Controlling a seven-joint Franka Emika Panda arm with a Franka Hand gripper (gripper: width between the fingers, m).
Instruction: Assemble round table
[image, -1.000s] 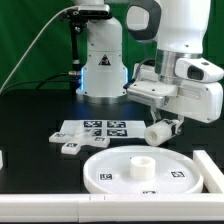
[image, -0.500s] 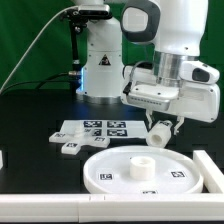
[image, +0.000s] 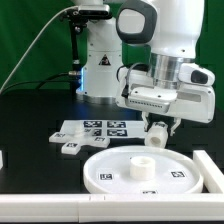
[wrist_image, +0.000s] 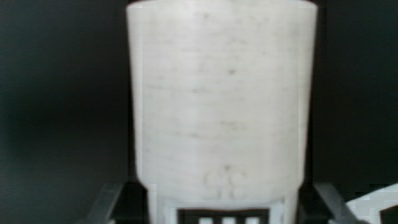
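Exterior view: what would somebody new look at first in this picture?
The big white robot arm fills the exterior view's right. Its pincer grips a short white leg, held in the air just behind the round tabletop at the front.

The leg (image: 158, 134) sits between the claw's (image: 158, 127) fingers. The disc (image: 110, 176) lies in front of the claw, its hub (image: 143, 164) toward the exterior view's left. Farther left of the claw lies the marker board (image: 95, 129), with the base piece (image: 69, 148) before it.
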